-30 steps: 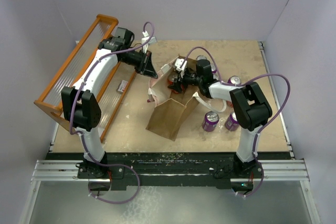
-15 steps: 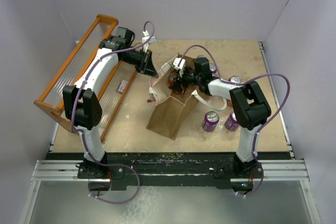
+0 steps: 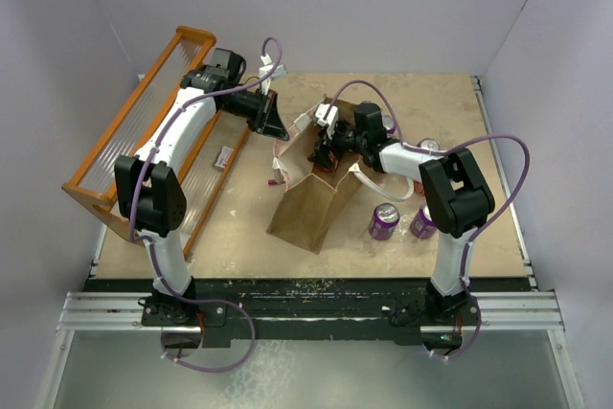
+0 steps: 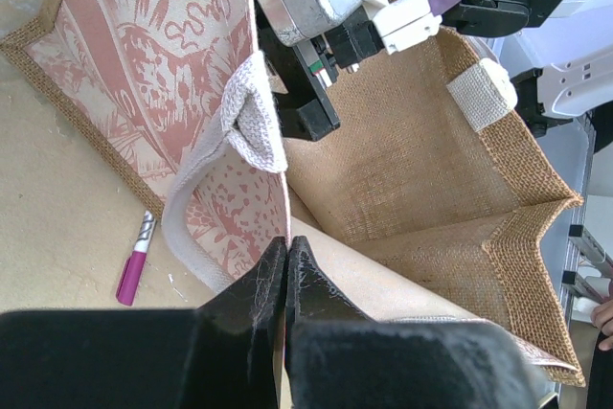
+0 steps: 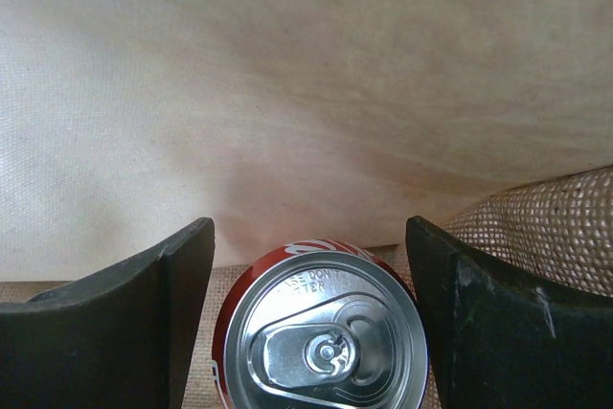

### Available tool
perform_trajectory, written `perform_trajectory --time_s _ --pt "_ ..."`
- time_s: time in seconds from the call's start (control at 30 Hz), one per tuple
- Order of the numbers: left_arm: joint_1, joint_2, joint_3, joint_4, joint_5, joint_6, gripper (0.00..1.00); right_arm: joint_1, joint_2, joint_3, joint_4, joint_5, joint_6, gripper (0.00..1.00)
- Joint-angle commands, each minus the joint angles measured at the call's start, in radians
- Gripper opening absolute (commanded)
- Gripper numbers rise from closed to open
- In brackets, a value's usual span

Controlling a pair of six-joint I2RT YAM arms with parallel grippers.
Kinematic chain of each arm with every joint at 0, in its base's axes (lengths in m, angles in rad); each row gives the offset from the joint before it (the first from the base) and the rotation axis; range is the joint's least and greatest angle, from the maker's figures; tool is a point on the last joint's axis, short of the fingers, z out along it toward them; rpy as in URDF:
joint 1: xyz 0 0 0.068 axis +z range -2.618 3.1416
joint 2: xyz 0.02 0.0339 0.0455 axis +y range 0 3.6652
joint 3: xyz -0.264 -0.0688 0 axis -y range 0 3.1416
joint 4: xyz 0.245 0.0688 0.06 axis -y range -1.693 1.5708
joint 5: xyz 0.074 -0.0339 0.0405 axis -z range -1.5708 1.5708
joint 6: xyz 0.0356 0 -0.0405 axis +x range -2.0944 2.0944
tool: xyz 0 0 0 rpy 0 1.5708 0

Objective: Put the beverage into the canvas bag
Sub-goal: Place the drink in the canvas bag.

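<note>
A long orange slatted rack with clear ribbed panels (image 3: 121,110) is set tilted along the left side of a pale plywood tabletop (image 3: 441,112). A small magenta-and-white pen (image 4: 135,265) is seen lying flat on that wood. The tabletop is enclosed by plain white walls (image 3: 383,7), and a ribbed aluminium rail (image 3: 306,311) is fixed along its near edge.

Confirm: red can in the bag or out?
In: right wrist view shows the red can end-on, with canvas bag walls around it.
</note>
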Motion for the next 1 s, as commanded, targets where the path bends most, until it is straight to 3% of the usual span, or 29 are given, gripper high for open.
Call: perform_trajectory --time_s 0.0,0.13,0.23,0.4,0.83,0.97 --pt "0.006 0.015 0.033 -0.025 0.004 0.032 0.0 -0.026 -0.012 0.036 0.017 0.053 -0.022 0.83" --pt "0.006 0.018 0.039 -0.025 0.003 0.033 0.0 -0.026 -0.036 0.052 0.021 0.074 -0.017 0.83" --pt "0.005 0.019 0.041 -0.023 0.001 0.035 0.0 -0.025 -0.061 0.058 -0.01 0.091 -0.017 0.91" --pt "0.004 0.018 0.047 -0.02 0.0 0.035 0.0 -0.02 -0.106 0.063 -0.067 0.111 -0.037 0.95" --pt "0.003 0.015 0.048 -0.017 -0.001 0.038 0.0 -0.017 -0.127 0.107 -0.246 0.187 -0.063 0.95" --pt "0.003 0.008 0.045 -0.019 -0.004 0.04 0.0 -0.015 -0.101 0.137 -0.28 0.19 -0.067 0.87"
